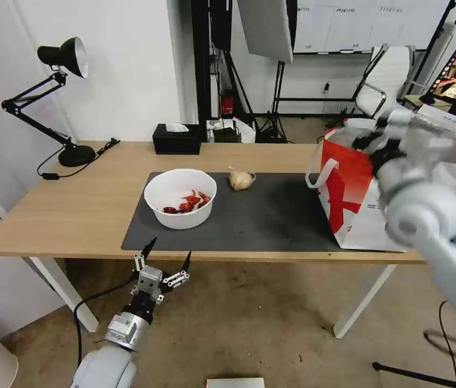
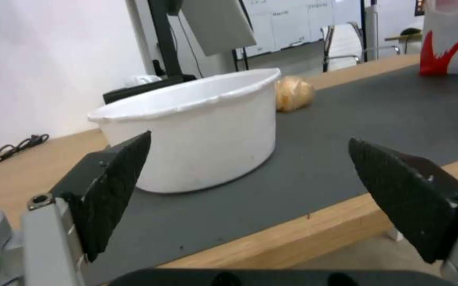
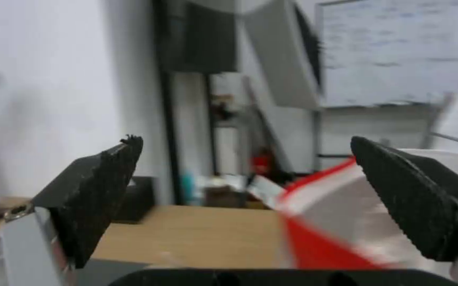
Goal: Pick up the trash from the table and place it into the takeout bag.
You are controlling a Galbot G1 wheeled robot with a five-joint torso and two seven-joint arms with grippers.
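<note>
Left gripper (image 1: 166, 255) is hanging wide open just off the table's (image 1: 66, 210) front edge facing the paper bowl (image 1: 180, 205) on the mat's (image 1: 271, 215) left end; light, crushable, probably take its rim.

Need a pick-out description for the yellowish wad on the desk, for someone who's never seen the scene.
Start at the dark grey mat on the wooden table. Along its far edge, between the white paper bowl and the red-and-white takeout bag, sits the yellowish plastic wad. It is small, crumpled and tan; the bowl is smooth and round.

Wood table (image 1: 77, 205) (matt mat (image 1: 271, 215)).
</note>
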